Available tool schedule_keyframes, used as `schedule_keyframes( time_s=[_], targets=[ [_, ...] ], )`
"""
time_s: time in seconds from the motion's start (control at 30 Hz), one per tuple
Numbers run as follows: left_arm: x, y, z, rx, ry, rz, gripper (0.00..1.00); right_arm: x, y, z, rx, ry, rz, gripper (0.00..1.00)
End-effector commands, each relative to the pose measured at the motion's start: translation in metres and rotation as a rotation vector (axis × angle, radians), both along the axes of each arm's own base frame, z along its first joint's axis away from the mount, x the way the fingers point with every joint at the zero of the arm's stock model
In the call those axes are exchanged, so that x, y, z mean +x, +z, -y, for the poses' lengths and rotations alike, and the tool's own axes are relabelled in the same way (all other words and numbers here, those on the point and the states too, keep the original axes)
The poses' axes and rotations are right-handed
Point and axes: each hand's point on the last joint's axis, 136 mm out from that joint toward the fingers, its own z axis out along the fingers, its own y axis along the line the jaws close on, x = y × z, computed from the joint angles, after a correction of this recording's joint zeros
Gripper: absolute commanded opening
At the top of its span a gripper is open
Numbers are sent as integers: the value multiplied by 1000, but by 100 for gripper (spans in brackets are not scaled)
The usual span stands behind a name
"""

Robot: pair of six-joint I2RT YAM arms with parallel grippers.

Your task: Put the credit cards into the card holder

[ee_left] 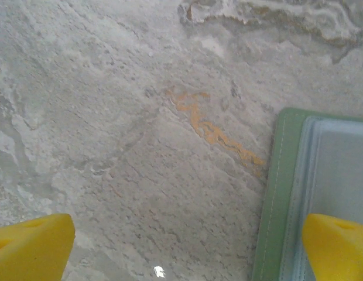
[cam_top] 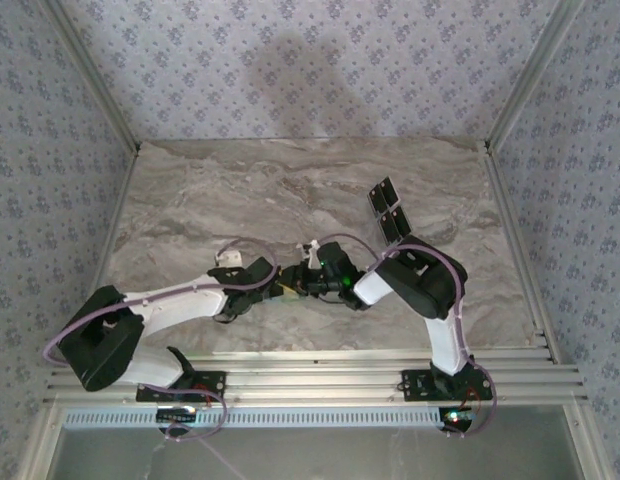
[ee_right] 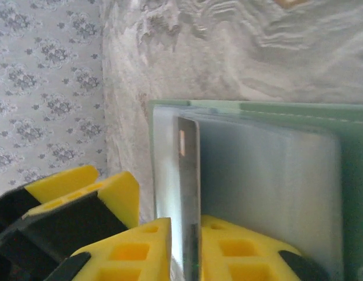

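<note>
Flanking: right gripper (ee_right: pixel 186 237) astride one card (ee_right: pixel 190 170), edge-on in card holder (ee_right: pixel 287 109) sleeve, mid-table; pinch cannot be told
Left gripper (ee_left: pixel 184 246): spread wide
Room: table (cam_top: pixel 190 190) open leftward
Count: credit cards (cam_top: pixel 388 210) five, four loose far-right; holder one

Five credit cards (cam_top: pixel 383 195) (cam_top: pixel 394 222) (ee_right: pixel 190 193) — four flat on the table (cam_top: pixel 190 200), one edge-on — and one card holder (ee_left: pixel 275 193).

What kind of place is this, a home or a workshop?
Likely a small robot test booth: a marble-look table boxed in by patterned walls, left arm and right arm bolted to aluminium rails at its edge.
</note>
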Motion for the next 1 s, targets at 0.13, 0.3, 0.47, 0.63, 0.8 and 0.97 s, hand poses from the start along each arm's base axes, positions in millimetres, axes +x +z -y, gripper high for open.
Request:
schedule_keyframes(
  time_s=[0.13,0.3,0.47,0.63,0.8,0.97],
  targets=[
    [4,14,-17,2,29,-6,100,-10,-14,14,-226,53,-17,44],
    [3,10,-31,-10,66,-19,100,-9,1,20,-318,94,29,47],
    [0,0,-39,-17,92,-44,100,-5,14,31,-441,126,75,46],
    [-2,-8,-42,-15,110,-68,100,1,17,33,-555,173,112,29],
    [-4,-14,-43,-7,135,-84,100,11,13,28,-621,193,130,10],
    [-6,-22,-40,-20,143,-114,100,12,0,21,-641,214,109,7]
  ],
)
